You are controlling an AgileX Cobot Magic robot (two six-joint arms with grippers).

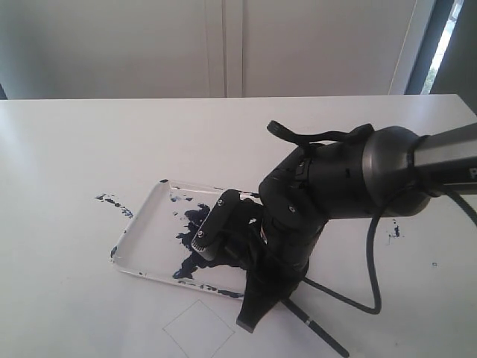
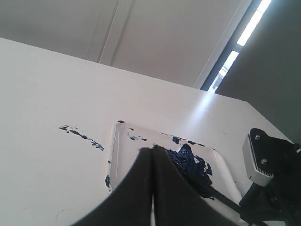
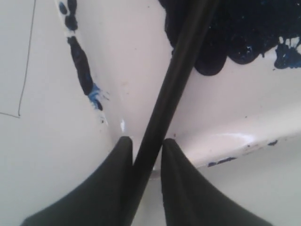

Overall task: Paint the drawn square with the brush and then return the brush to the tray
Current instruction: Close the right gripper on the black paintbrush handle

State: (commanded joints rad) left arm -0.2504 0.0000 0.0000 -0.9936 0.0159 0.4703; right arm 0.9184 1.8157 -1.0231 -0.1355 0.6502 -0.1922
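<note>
- right tool [image 3: 146, 140] closing on the brush [image 3: 183, 61], tip dipped in the tray [image 1: 141, 224] for paint I guess
- left tool [image 2: 153, 150] pinched together
- drawn square [image 1: 197, 328] blank by worktop's [image 1: 74, 149] near edge

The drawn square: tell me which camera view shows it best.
The exterior view. There the drawn square appears nearly whole, a blank pencil outline on the table close beside the tray. The right wrist view catches only one corner and two of its lines. The left wrist view does not show it.
</note>
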